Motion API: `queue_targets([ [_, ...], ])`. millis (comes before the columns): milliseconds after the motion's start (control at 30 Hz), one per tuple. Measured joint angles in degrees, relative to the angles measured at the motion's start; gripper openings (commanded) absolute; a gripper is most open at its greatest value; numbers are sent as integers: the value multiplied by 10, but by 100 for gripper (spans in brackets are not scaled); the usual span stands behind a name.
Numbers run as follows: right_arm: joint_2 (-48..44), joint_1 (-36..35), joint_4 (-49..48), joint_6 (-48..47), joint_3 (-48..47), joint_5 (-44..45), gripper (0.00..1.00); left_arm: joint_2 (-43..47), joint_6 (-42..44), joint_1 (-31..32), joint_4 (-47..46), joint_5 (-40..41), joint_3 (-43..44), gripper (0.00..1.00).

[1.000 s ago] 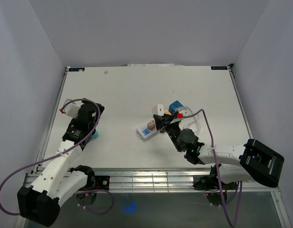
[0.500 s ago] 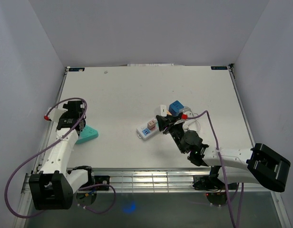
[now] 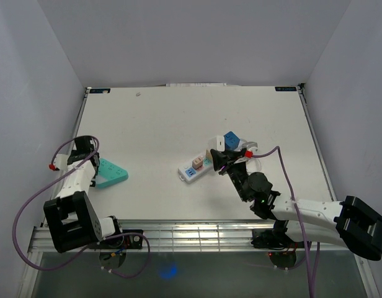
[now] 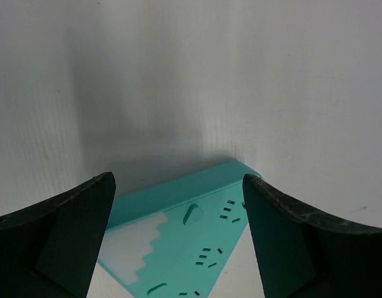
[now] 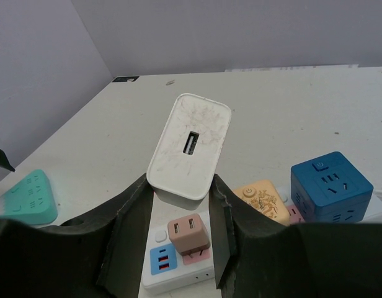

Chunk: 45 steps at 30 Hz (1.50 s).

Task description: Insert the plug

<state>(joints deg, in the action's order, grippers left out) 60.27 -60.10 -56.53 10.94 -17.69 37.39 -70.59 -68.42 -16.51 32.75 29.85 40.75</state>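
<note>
Near power strip, right claw gripping white plug, left claw spread

White matte table seen from above, boxed in by plain pale grey-lilac walls — back wall, left wall, right wall — under soft, even light, with a slotted aluminium rail along the near edge and a dark glossy surface below it.
</note>
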Motion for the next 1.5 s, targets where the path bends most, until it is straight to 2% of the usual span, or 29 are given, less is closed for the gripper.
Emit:
queue_targets([
  [167,-19,4,3,-5,7,1,8,-64,-3,0,-26,-38,0,89],
  [300,-19,8,4,-6,7,0,8,-67,-11,24,-57,-81,-18,88],
  [400,-16,10,4,-6,7,0,8,-54,-25,84,-79,-82,-42,88],
  [600,12,12,7,-6,7,-5,8,-45,-65,258,-122,-67,-62,88],
  [700,27,13,13,-6,7,-8,8,-62,-77,310,-134,-46,-56,88],
  [800,32,14,18,-6,6,-12,8,-69,-87,342,-138,-29,-50,96],
  [967,32,16,24,-5,5,-18,8,-44,-84,349,-111,-22,-56,98],
  [1067,32,16,29,-5,2,-22,8,-14,-45,348,-102,-30,-58,98],
  [1300,32,17,34,-2,-5,-33,8,92,78,348,-183,-103,-127,98],
  [1500,32,19,39,2,-5,-36,8,108,115,346,-186,-133,-145,98],
])
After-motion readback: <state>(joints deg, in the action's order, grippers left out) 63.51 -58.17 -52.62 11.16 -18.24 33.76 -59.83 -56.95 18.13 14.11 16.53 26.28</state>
